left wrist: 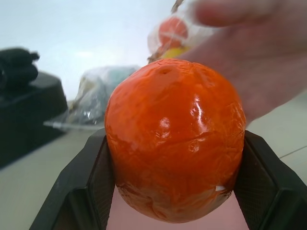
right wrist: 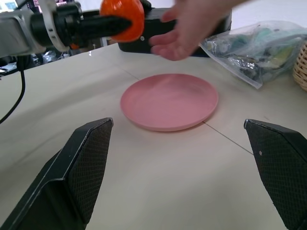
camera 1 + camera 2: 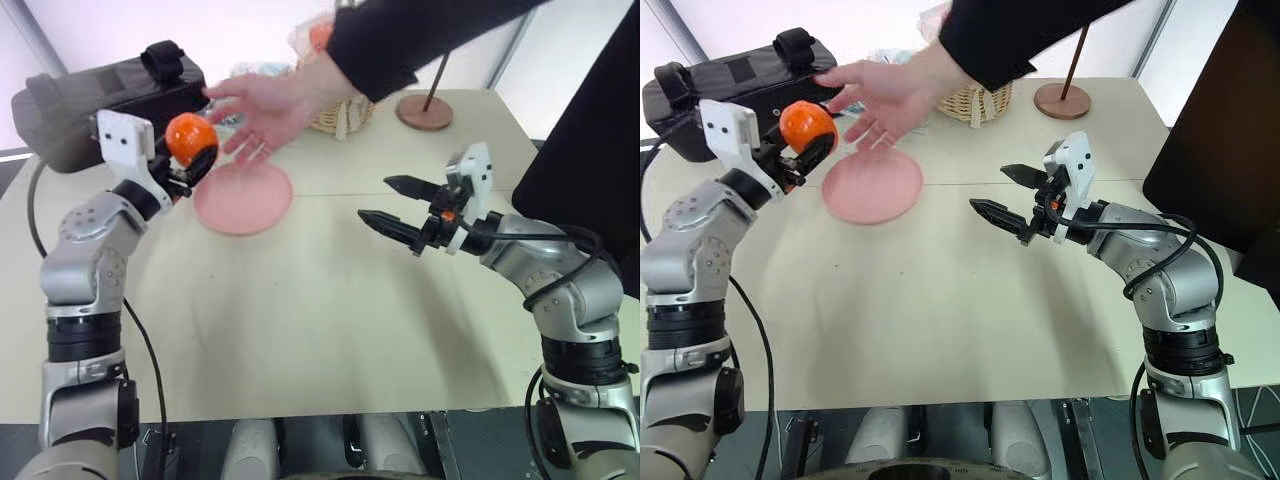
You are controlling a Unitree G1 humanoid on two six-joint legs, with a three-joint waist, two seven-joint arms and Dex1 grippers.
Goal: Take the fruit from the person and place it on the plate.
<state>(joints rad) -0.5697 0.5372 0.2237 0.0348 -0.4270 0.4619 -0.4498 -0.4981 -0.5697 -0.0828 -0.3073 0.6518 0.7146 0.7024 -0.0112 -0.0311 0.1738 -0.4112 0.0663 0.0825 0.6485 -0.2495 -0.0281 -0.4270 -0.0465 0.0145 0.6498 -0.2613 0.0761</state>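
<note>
The fruit [image 3: 188,138], small, glossy and bright orange, sits between the two black fingers of my left gripper [image 3: 196,158], which is shut on it in the air just left of the plate's rim. In the left wrist view the fruit [image 1: 175,139] is wedged between both pads. The person's hand [image 3: 265,105] is spread open just right of the fruit, above the far edge of the pink plate [image 3: 243,198], fingers apart from the fruit. My right gripper [image 3: 375,198] hangs open and holds nothing over the table's middle, pointing toward the plate [image 2: 169,100].
A black bag [image 3: 100,95] lies at the far left behind my left arm. A clear plastic bag [image 2: 254,48], a wicker basket [image 3: 345,115] and a brown wooden base with a pole [image 3: 424,112] stand along the back. The person's dark clothing [image 3: 590,140] fills the right side.
</note>
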